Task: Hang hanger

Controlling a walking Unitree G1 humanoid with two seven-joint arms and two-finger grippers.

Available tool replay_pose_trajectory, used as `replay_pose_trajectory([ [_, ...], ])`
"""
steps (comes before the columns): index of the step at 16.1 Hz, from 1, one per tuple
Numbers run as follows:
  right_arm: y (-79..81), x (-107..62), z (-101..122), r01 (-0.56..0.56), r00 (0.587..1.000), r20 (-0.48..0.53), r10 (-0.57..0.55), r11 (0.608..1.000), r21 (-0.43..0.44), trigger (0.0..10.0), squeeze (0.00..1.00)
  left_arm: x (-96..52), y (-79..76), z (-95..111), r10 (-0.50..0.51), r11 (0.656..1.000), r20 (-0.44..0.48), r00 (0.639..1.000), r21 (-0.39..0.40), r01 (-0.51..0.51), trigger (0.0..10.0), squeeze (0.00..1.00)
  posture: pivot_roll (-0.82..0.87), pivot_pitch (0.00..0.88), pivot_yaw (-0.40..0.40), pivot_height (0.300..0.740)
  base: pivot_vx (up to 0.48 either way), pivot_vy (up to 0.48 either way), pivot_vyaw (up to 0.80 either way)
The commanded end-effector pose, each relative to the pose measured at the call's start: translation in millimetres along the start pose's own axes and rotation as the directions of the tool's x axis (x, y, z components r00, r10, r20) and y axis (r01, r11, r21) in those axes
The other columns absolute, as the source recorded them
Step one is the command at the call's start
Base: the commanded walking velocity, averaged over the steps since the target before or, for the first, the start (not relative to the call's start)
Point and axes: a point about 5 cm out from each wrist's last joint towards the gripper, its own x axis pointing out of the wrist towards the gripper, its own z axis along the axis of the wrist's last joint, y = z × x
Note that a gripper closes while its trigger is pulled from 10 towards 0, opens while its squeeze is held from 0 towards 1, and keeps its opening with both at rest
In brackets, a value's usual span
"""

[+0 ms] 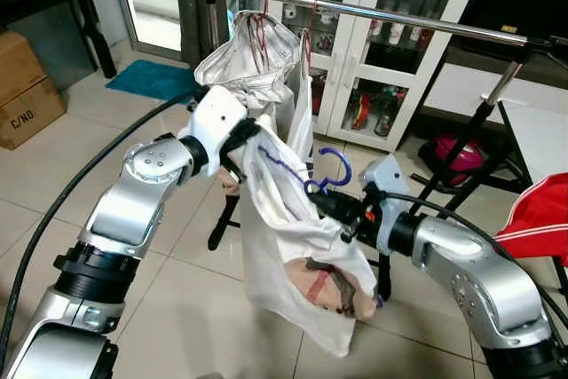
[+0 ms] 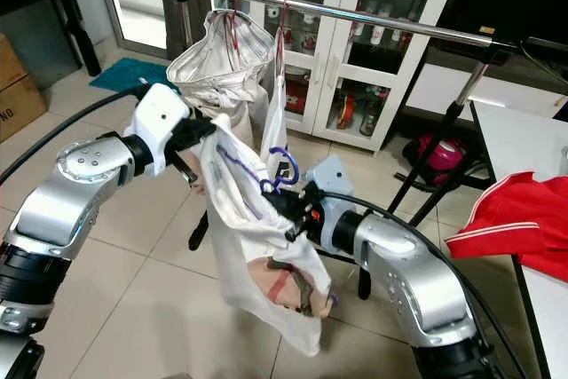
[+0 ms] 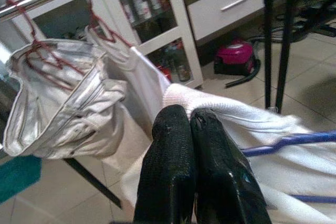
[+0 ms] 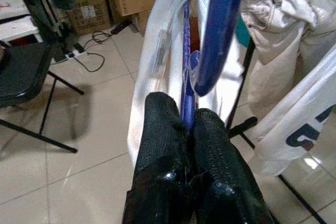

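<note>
While pinched in right claw (image 4: 186, 121), blue hanger (image 4: 218, 30) – hook above, left claw (image 3: 190, 124) clamping white garment (image 1: 293, 246)

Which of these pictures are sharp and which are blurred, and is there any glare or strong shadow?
Left eye view: sharp, evenly lit, glare on the clothes rail. Left wrist view: soft overall, left gripper shut on the white shirt. Right wrist view: background clear, the close blue hanger blurred above the right gripper; a chair shadow lies on the floor tiles.
</note>
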Motion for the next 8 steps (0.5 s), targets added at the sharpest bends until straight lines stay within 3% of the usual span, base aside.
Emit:
replay_pose_trajectory([
  [1, -2.8, 1.2, 5.5, 0.018, 1.0, 0.007, -0.018, 1.0, -0.017, 0.0, 0.0, 0.4, -8.3, 5.2, -0.046, 0.999, 0.008, 0.999, 0.018, 0.046, 0.0, 0.0, -0.07, 0.0, -0.037, 0.74, 0.0, 0.0, 0.0],
  [5, -10.1, 5.1, 3.7, 0.07, 0.997, -0.017, -0.07, 0.998, -0.01, 0.0, 0.0, -3.0, -10.8, 3.1, -0.052, 0.998, -0.038, 0.998, 0.04, 0.053, 0.0, 0.0, -0.06, 0.0, -0.047, 0.74, 0.0, 0.0, 0.0],
  [6, -11.7, 5.5, 2.0, 0.082, 0.996, -0.021, -0.082, 0.997, 0.007, 0.0, 0.0, -6.1, -10.6, 2.7, -0.046, 0.999, -0.046, 0.998, 0.027, 0.047, 10.0, 0.0, -0.05, 0.0, -0.055, 0.74, 0.0, 0.0, 0.0],
  [7, -11.9, 5.8, 1.3, 0.085, 0.996, -0.024, -0.084, 0.996, 0.011, 0.0, 0.0, -7.5, -10.8, 3.0, -0.046, 0.999, -0.043, 0.998, 0.011, 0.047, 10.0, 0.0, -0.05, 0.0, -0.055, 0.74, 0.0, 0.0, 0.0],
  [8, -12.3, 6.5, 0.3, 0.092, 0.995, -0.028, -0.091, 0.996, 0.017, 0.0, 0.0, -10.6, -13.5, 7.0, -0.075, 0.997, -0.014, 0.997, -0.037, 0.075, 10.0, 1.0, -0.05, 0.0, -0.06, 0.74, 0.0, 0.0, 0.0],
])
